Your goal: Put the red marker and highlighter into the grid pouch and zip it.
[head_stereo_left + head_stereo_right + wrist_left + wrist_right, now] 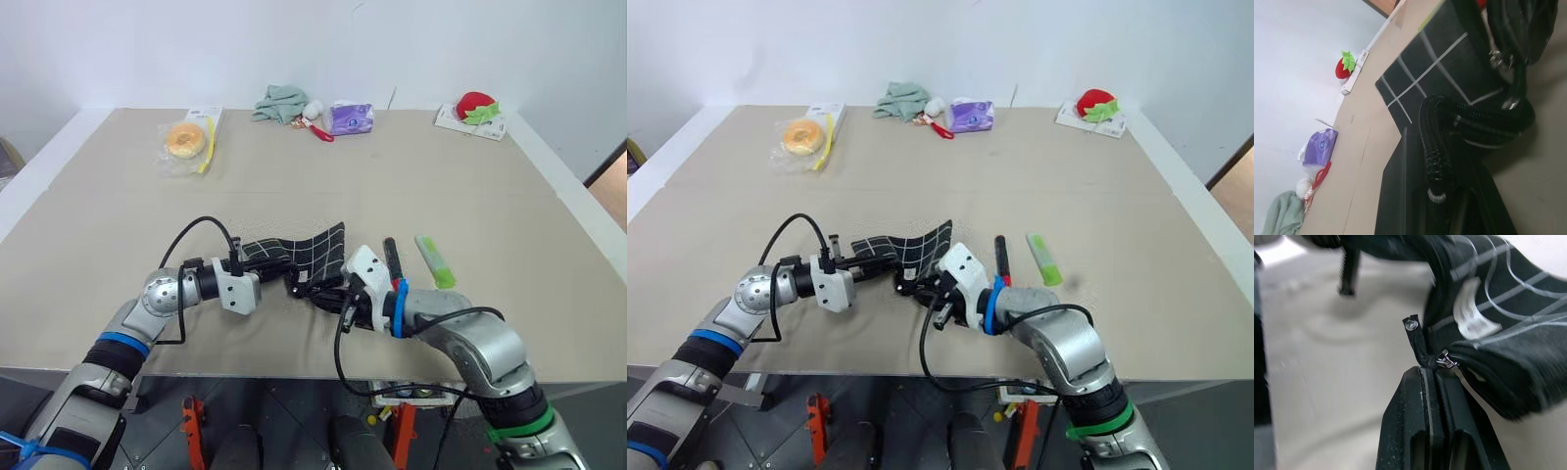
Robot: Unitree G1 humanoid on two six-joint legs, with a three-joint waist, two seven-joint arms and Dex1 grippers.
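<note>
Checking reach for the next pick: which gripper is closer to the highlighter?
Right. The right gripper, shut on the zipper pull of the grid pouch, sits a short way from the highlighter; the left gripper holds the pouch's left end.

Grid pouch close up over the table

The grid pouch (1449, 63) loomed large above the tan table (1364, 147); beyond lay a strawberry toy (1343, 67), purple packet (1319, 147) and green cloth (1281, 215).

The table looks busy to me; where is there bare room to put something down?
The middle of the table is bare, between the back-edge row, from the donut to the strawberry toy, and the grid pouch. The far left and right sides are free too. The front centre is crowded: both grippers hold the pouch, with the red marker and highlighter beside it.
</note>
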